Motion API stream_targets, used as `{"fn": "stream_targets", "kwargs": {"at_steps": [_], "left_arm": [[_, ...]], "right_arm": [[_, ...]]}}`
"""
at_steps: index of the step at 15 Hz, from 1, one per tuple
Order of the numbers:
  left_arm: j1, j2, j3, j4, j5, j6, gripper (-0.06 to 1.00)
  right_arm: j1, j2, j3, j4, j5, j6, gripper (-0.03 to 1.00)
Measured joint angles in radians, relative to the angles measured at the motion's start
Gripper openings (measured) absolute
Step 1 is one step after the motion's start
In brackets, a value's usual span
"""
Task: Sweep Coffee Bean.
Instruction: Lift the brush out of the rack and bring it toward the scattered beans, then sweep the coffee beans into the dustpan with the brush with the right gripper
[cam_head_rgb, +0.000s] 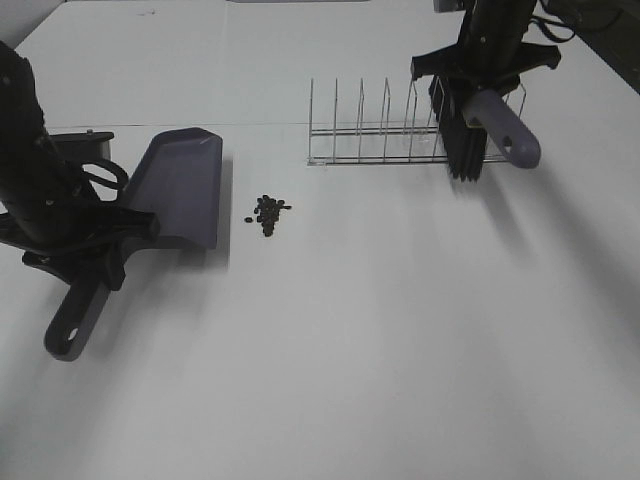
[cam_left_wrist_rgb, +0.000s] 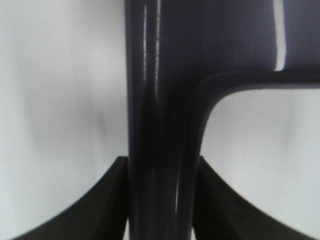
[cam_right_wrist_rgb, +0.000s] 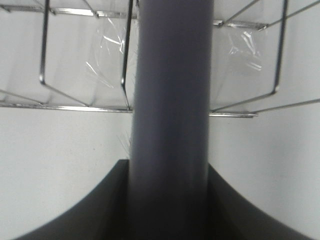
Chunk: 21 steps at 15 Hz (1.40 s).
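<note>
The coffee bean (cam_head_rgb: 268, 213), a small cluster of tiny dark oval beans, lies loose on the white tabletop (cam_head_rgb: 400, 350). It sits toward the left edge, roughly midway between the far and near edges. A few strays lie just beside the main heap.

Near it on the left-edge side is the purple-grey plastic dustpan (cam_head_rgb: 185, 185). Its open lip faces the beans with a bare strip of table between them, so it looks set as the catching wall for a sweep from the right. The pan's long looped handle (cam_left_wrist_rgb: 155, 125) runs back toward the near left corner. The left gripper (cam_left_wrist_rgb: 160, 200) is clamped around it, one dark finger pressed to each side in the left wrist view. Gripping at the handle likely leaves the pan mouth free and lets the arm tip the lip down.

Well apart, toward the far right corner, stands a thin wire rack (cam_head_rgb: 385, 130) with upright dividers. At its right end the right gripper (cam_right_wrist_rgb: 167, 200) is closed on the grey handle of a hand brush (cam_head_rgb: 505, 130). The black bristles (cam_head_rgb: 465, 150) hang down in front of the rack wires. I cannot tell whether the bristle tips touch the table. The brush is a long way from the beans, so the sweep seems not yet begun. It will have to come in on the beans' right side and push them leftward.
</note>
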Motion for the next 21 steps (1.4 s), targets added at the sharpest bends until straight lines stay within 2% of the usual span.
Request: {"fn": "stream_targets", "kwargs": {"at_steps": [3, 7, 9, 12, 14, 18, 21], "left_arm": [[0.0, 0.0, 0.0, 0.014, 0.0, 0.0, 0.35], [0.0, -0.002, 0.0, 0.048, 0.003, -0.037, 0.35], [-0.022, -0.004, 0.001, 0.081, 0.017, -0.089, 0.35], [-0.092, -0.004, 0.001, 0.2, 0.019, -0.235, 0.35], [-0.118, 0.006, 0.001, 0.248, 0.019, -0.288, 0.35], [-0.167, 0.09, 0.002, 0.249, 0.003, -0.306, 0.35], [-0.18, 0.119, 0.0, 0.231, -0.009, -0.31, 0.35]], "right_arm": [[0.001, -0.034, -0.099, -0.001, 0.032, 0.001, 0.31], [0.012, -0.146, -0.1, 0.057, 0.037, -0.004, 0.31], [0.053, -0.229, -0.08, 0.06, 0.036, -0.012, 0.31], [0.143, -0.332, 0.04, 0.028, 0.036, -0.019, 0.31], [0.191, -0.358, 0.147, -0.013, 0.037, -0.015, 0.31], [0.249, -0.358, 0.311, -0.037, 0.04, 0.004, 0.31], [0.331, -0.357, 0.494, -0.064, -0.068, 0.067, 0.31]]}}
